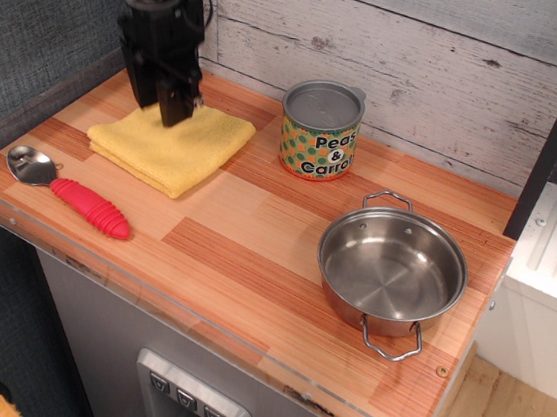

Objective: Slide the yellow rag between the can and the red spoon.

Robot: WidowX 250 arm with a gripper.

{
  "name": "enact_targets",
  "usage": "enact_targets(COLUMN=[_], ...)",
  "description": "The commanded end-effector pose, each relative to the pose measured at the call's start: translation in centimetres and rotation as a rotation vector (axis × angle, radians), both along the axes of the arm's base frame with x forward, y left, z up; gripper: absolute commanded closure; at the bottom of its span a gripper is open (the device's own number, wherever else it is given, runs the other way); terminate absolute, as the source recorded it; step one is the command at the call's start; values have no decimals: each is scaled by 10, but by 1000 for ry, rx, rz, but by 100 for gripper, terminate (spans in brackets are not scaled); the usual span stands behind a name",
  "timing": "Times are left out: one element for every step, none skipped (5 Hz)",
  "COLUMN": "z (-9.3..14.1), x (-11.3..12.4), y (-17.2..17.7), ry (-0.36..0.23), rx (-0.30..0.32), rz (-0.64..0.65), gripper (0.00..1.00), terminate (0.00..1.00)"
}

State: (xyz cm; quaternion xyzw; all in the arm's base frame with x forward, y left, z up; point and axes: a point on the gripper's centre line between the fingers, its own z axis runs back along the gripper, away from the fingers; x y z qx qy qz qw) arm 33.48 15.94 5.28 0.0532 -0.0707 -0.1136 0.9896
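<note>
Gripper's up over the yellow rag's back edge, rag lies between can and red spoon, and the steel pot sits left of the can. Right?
Not quite. The steel pot sits right of the can, nearer the front edge, as observation.image shows. The rest holds.

Bare bench [253, 256] runs wide across the middle and front. The can [321, 131] stands near the back wall, the steel pot [390, 269] to the right; an open lane separates them. The yellow rag [170, 146] and red spoon [69, 188] crowd the left end, a narrow strip of wood between them.
</note>
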Motion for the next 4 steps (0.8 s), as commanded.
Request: enact_targets(z=[53, 59, 66, 71], x=[-8, -13, -23, -30], y=[-20, -44, -78, -115], ry=[-33, -4, 4, 20], rx=[-16, -47, -79, -108], rz=[52, 116, 109, 90], gripper=[0, 0, 0, 0], terminate=[0, 0, 0, 0])
